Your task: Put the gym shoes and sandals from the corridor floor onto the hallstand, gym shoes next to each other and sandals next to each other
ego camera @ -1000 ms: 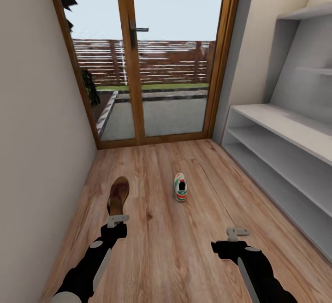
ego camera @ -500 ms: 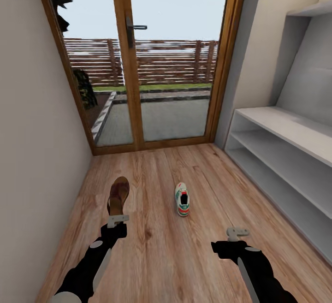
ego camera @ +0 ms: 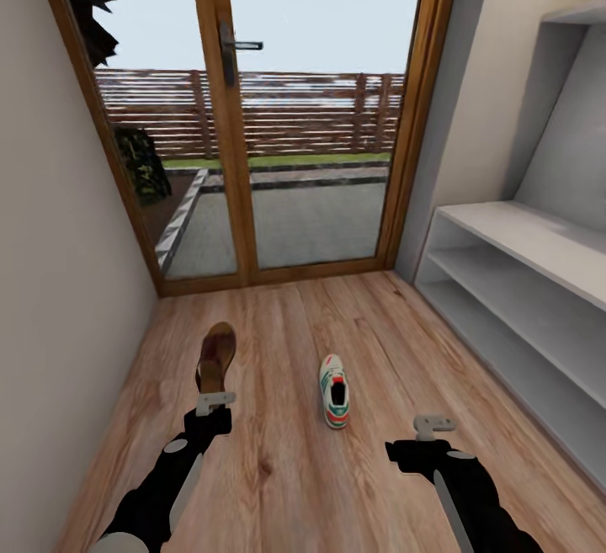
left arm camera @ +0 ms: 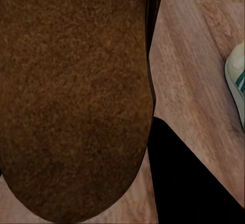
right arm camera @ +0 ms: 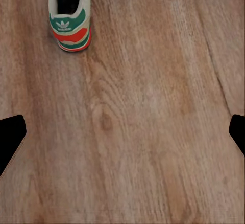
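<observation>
In the head view a dark brown sandal [ego camera: 215, 357] extends straight ahead of the left gripper [ego camera: 215, 401], its heel end at the fingers, so the sandal appears pinched there, though the fingers themselves are too small to make out. The left wrist view adds the close-up: the sandal's brown textured face [left arm camera: 76, 96] covers most of what lies between the fingers, and past its edge a sliver of a white gym shoe [left arm camera: 237, 83] with green stripes lies off to one side on the corridor floor [left arm camera: 189, 70]. The right gripper [ego camera: 433, 427] hovers over bare planks, and the right wrist view shows its two dark fingers [right arm camera: 11, 137] spread wide at opposite edges with nothing between them. Ahead of those fingers and toward one side the gym shoe [right arm camera: 70, 14] rests on the floor, red and green heel facing the camera. The head view places that shoe [ego camera: 334, 391] between the two arms, ahead of both. The light-grey hallstand [ego camera: 522, 284] runs along the wall beyond the right arm, its visible shelves bare, and a glazed wooden door [ego camera: 295, 107] closes the corridor ahead.
</observation>
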Tool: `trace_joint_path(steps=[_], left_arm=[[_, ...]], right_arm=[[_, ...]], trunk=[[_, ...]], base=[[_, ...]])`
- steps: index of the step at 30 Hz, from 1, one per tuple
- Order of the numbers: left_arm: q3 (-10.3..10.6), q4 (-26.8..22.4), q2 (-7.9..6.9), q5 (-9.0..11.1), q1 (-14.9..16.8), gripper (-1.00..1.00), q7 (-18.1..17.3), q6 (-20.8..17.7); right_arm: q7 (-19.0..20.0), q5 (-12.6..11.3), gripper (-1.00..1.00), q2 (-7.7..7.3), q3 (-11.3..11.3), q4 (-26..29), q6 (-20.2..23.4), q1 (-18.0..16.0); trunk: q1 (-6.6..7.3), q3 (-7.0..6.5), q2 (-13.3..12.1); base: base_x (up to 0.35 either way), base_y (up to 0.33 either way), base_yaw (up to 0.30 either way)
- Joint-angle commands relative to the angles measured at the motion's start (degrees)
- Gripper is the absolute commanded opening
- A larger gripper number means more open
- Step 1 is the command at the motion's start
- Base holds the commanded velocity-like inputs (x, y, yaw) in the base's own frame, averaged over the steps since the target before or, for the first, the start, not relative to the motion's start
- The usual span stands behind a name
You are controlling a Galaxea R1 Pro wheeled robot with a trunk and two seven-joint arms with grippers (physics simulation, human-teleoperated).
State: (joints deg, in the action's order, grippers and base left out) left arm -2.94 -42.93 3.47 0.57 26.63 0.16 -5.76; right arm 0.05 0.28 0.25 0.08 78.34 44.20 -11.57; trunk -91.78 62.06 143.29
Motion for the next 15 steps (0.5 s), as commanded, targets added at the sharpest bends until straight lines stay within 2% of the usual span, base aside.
trace_joint_path(steps=[1,8,15], left_arm=[[-0.1,-0.1,0.04,-0.1,0.0,-1.00,0.0,-0.4],[-0.1,-0.1,0.04,-0.1,0.0,-1.00,0.0,-0.4],[-0.1,-0.1,0.06,-0.1,0.0,-1.00,0.0,-0.4]], right_arm=[[0.0,0.0,1.00,0.01,0.0,0.1,0.3,0.0],[0.0,-0.1,1.00,0.01,0.0,0.1,0.3,0.0],[0.0,-0.2,1.00,0.01,0.0,0.1,0.3,0.0]], trunk=[[-0.02,0.04,0.0],[-0.02,-0.04,0.0],[-0.02,-0.05,0.0]], base=[[0.345,0.000,-0.161],[0.344,0.020,-0.229],[0.298,0.145,-0.023]])
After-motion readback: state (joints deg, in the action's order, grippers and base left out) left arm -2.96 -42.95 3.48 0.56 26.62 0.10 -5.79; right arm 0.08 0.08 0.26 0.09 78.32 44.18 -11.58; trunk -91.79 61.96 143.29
